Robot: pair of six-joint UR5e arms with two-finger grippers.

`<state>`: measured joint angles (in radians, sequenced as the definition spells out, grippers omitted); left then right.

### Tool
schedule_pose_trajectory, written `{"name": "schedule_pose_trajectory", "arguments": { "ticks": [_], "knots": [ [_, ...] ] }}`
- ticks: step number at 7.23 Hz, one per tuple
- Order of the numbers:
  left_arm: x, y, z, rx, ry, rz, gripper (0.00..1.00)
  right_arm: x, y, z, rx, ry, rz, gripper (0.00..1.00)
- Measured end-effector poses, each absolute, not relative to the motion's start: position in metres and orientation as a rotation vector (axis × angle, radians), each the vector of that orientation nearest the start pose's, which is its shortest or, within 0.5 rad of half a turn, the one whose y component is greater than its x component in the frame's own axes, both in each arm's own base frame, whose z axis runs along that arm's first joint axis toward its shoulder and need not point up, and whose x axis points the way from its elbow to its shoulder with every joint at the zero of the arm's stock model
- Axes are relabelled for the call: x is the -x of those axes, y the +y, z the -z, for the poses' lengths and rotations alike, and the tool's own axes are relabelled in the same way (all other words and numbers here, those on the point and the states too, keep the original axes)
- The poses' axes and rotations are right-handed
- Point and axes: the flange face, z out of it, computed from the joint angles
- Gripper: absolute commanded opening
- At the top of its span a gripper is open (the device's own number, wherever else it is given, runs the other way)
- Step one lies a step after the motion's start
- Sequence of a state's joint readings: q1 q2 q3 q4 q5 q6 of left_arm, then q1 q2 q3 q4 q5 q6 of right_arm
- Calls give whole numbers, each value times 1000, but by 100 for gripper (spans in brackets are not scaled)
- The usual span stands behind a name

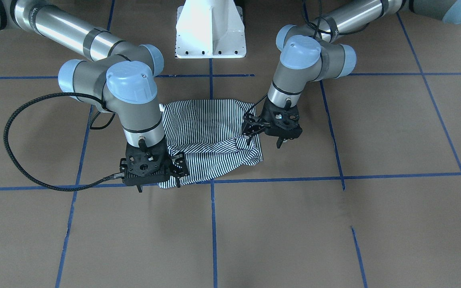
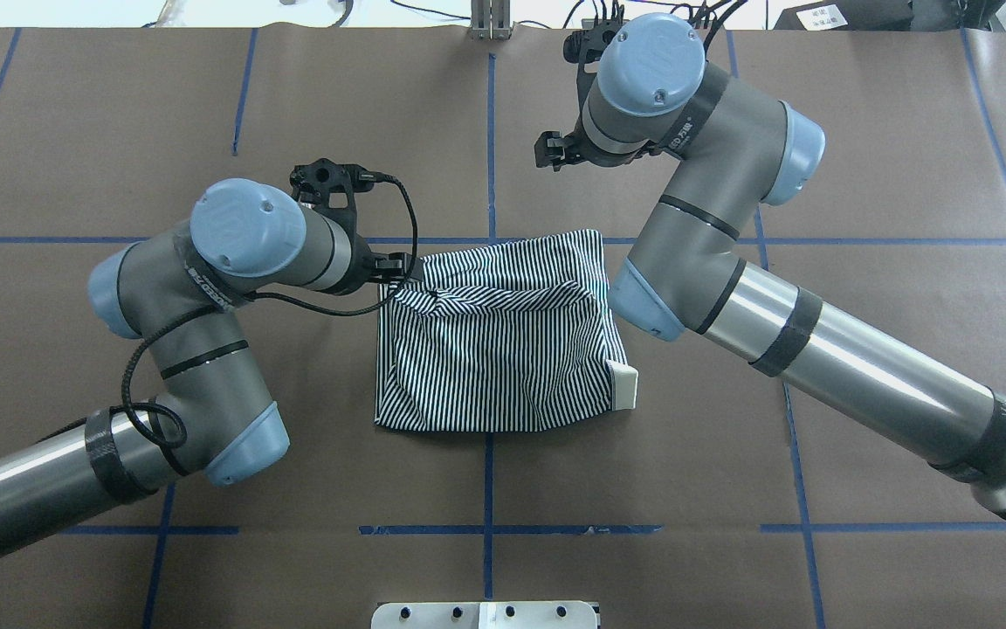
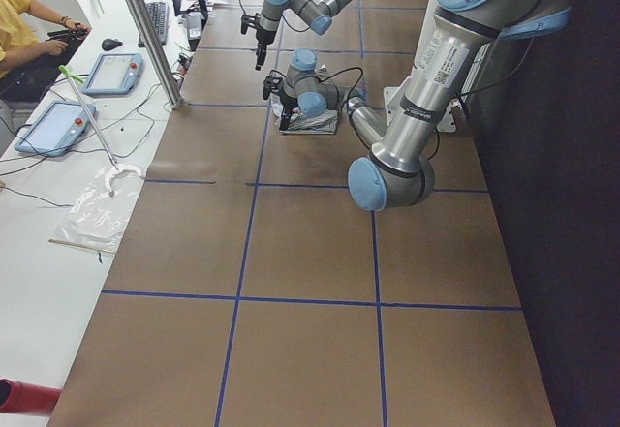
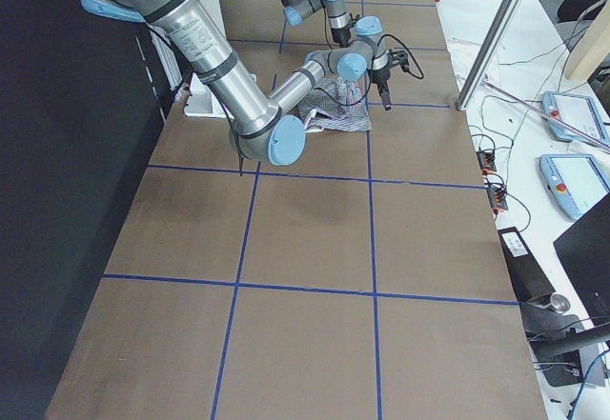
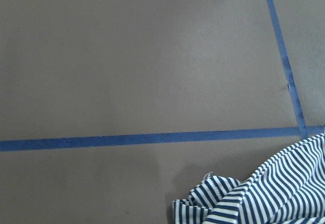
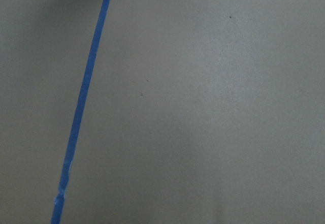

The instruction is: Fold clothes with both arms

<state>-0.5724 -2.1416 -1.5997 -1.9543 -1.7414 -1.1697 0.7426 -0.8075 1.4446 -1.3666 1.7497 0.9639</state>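
The striped shirt lies folded into a rough rectangle at the table's middle, and shows in the overhead view. A bit of cream collar sticks out at its right edge. My left gripper is low at the shirt's far left corner. It looks open, with one finger by a bunched fold and nothing held. Its wrist view shows mostly bare table and a crumpled shirt corner. My right gripper is raised beyond the shirt's far right corner, looks open and is empty. Its wrist view shows only bare table.
The white pedestal base stands at the robot's side of the table. Blue tape lines cross the brown table cover. Past the far edge are a metal pole, tablets and a seated operator.
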Motion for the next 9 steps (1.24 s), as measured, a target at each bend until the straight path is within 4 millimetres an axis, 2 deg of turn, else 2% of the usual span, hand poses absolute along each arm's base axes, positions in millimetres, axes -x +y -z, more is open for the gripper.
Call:
{"name": "schedule_pose_trajectory", "arguments": {
  "ticks": [2, 4, 6, 9],
  "knots": [
    [-542, -451, -266, -323, 928, 54, 100, 455, -577, -234, -403, -777, -52, 100],
    [-556, -435, -264, -328, 926, 36, 100, 450, -574, -237, -405, -780, -52, 100],
    [-563, -430, -265, -326, 921, 29, 100, 450, -573, -239, -404, -778, -52, 100],
    [-579, -437, -264, -324, 896, 33, 100, 449, -573, -243, -401, -773, -52, 100]
  ]
}}
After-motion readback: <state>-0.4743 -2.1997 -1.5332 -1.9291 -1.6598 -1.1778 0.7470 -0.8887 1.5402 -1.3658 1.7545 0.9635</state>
